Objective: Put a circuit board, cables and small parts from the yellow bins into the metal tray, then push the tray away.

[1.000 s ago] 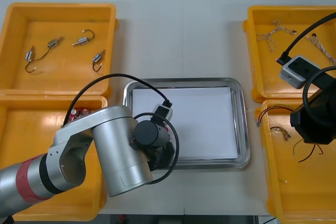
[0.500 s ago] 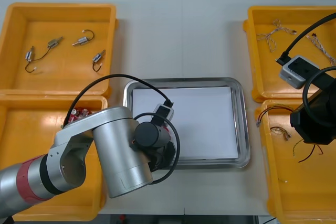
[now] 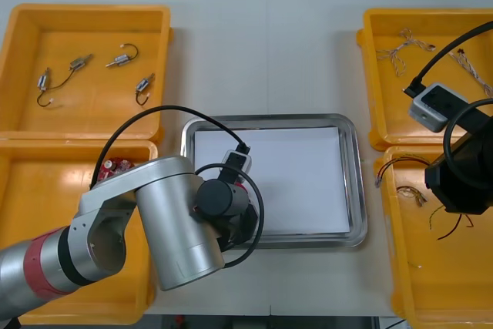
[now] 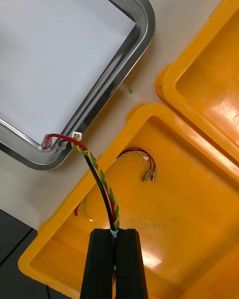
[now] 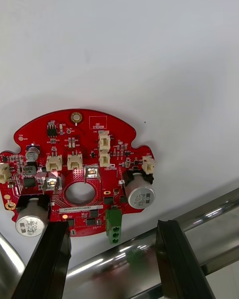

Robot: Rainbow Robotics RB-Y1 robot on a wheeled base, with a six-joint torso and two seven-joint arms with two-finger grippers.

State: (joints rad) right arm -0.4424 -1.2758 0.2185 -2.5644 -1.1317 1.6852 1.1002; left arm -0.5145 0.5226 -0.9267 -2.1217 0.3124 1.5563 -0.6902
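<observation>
Over the near left corner of the metal tray [image 3: 350, 182], the left gripper [image 5: 112, 226] hangs with its fingers spread apart, clamping nothing. A round red circuit board [image 5: 89, 149] lies flat on the tray's white inside, just ahead of the fingertips and close to the rim. At the right, the right gripper [image 4: 115, 234] is pinched on a red and yellow cable [image 4: 102, 179] above the near right yellow bin [image 4: 199, 219].

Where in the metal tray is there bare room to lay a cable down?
The tray is bare from its middle to its right rim. Its near left corner is crowded: the circuit board lies there just ahead of the open left jaws. The right jaws, shut on a red and yellow cable, hang over the near right bin.
</observation>
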